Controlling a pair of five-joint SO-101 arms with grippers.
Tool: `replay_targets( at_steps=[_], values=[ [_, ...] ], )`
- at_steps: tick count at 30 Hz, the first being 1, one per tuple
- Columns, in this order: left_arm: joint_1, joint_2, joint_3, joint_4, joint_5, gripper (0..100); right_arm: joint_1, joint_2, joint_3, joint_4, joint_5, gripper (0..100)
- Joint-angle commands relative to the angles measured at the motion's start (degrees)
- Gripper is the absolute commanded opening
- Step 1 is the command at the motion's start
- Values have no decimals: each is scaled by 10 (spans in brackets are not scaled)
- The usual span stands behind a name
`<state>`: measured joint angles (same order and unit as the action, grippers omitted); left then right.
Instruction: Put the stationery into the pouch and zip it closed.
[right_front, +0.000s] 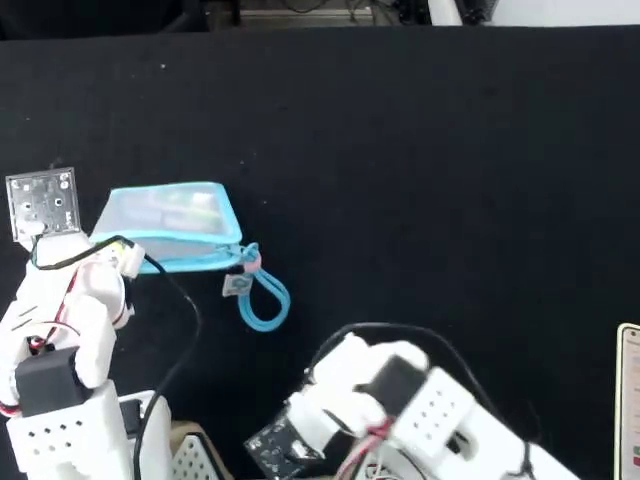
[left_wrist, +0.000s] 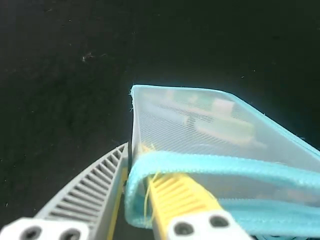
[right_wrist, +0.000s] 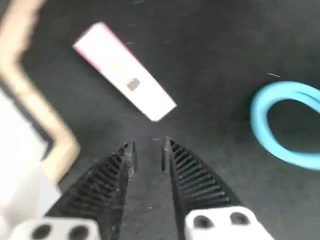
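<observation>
Pouch (right_front: 170, 225): clear mesh with blue binding, held up off the black tabletop (right_front: 420, 150), left side, mid-depth. Stationery (left_wrist: 220, 120) inside, visible through the mesh as pale green and white pieces; single items not resolvable. Zip state: cannot tell. Blue wrist loop (right_front: 265, 300) off the pouch's near-right corner, nearer and to the right.

Left hand (left_wrist: 136, 165): at the pouch's near-left corner, closed down on it. Yellow finger (left_wrist: 175, 200) under the blue binding, grey finger (left_wrist: 95, 185) against the outside of the pouch's end. Corner pinched between the two.

Right hand (right_wrist: 148, 150): near edge of the tabletop, about centre, low over the surface, nearer than the wrist loop. Jaws parted by a narrow gap, nothing between them. A little beyond the tips, a white slab with a pink edge (right_wrist: 125, 72), flat on the tabletop, untouched. Wrist loop to one side of the slab, tan board (right_wrist: 45, 125) to the other.
</observation>
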<state>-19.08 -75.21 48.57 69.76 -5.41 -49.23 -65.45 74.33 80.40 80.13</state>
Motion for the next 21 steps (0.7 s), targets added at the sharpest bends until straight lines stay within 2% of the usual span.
replay_targets(
  at_steps=[1, 6, 9, 15, 21],
  values=[
    [-3, -4, -10, -10, -3, 30, 9, 115, -42, 21, 47, 81],
    [-5, -4, -10, -9, -3, 30, -4, 215, -104, 36, 78, 102],
    [-7, -4, -10, -9, -3, 30, -17, 243, -124, 38, 54, 152],
    [-3, -4, -10, -9, -3, 30, -42, 233, -127, 36, 42, 170],
    [-5, -4, -10, -9, -3, 30, -56, 215, -85, -43, 41, 173]
  ],
)
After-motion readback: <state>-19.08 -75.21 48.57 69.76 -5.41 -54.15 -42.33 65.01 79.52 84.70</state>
